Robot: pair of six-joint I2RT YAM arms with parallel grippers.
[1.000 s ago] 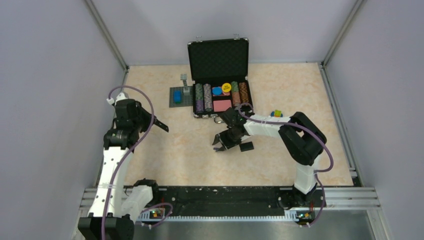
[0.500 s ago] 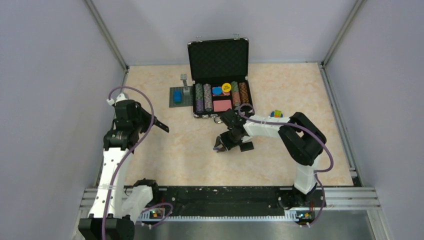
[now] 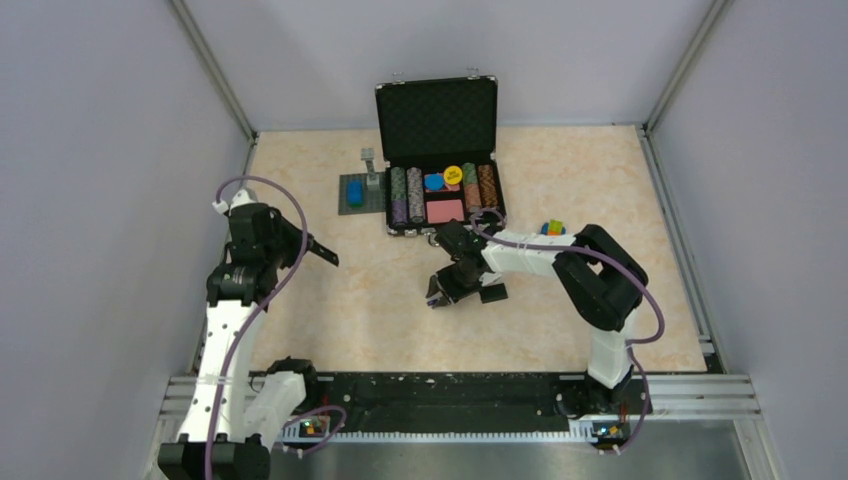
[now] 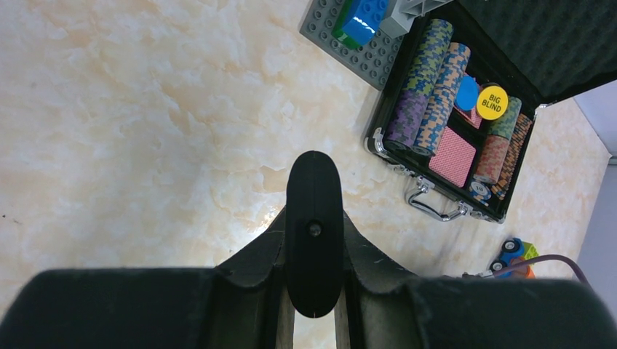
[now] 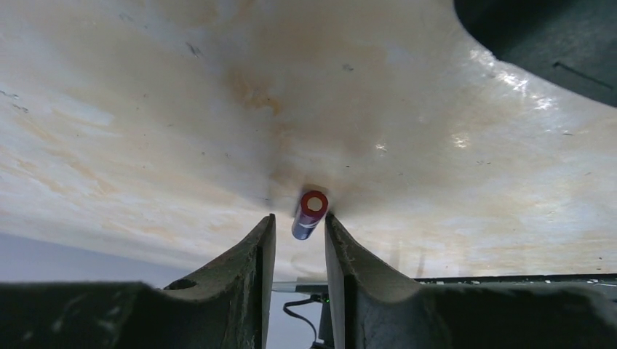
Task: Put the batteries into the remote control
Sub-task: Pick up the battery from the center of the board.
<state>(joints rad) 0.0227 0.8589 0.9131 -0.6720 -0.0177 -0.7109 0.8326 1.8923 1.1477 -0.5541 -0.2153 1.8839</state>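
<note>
Remote control [image 3: 323,252] juts from the left arm at the desk's [image 3: 380,320] left side in the top view — the right arm reaches low mid-desk, beside a small black cover [image 3: 492,293]. Left wrist: left fingers [image 4: 251,258] clamp the black bar's edges. Right wrist: right fingers [image 5: 255,269], nearly closed, stand either side of one battery [image 5: 309,214] — red end showing — on the desk.

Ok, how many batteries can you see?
1. One battery is on the desk between the fingertips of the right gripper, its red end facing the wrist camera. A second one may be hidden; no view shows it.
</note>
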